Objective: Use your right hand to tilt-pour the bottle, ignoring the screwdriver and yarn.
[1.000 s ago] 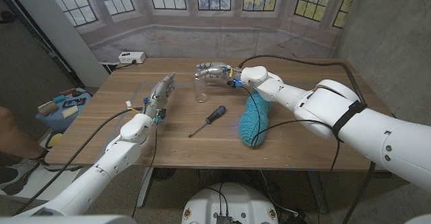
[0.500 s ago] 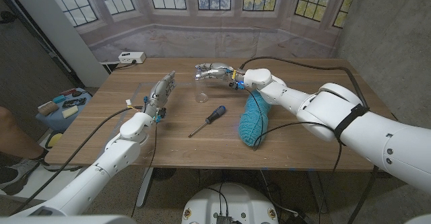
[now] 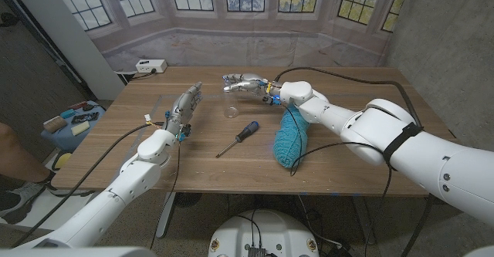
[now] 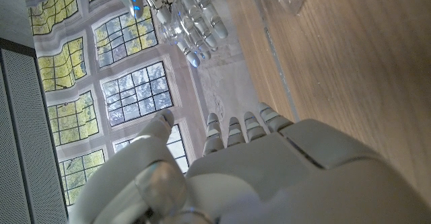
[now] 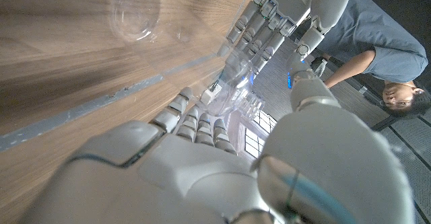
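Head view: right hand [image 3: 245,82] is open at the top of the clear bottle [image 3: 234,81] standing upright at the table's [image 3: 363,145] far middle. Screwdriver [image 3: 238,138] and teal yarn [image 3: 292,136] lie nearer, untouched. Left hand [image 3: 184,109] waits with fingers extended, holding nothing.

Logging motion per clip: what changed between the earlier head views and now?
The right arm eased slightly toward the robot's left; its right hand is still open at the top of the clear bottle. The left hand, screwdriver and blue yarn stayed put.
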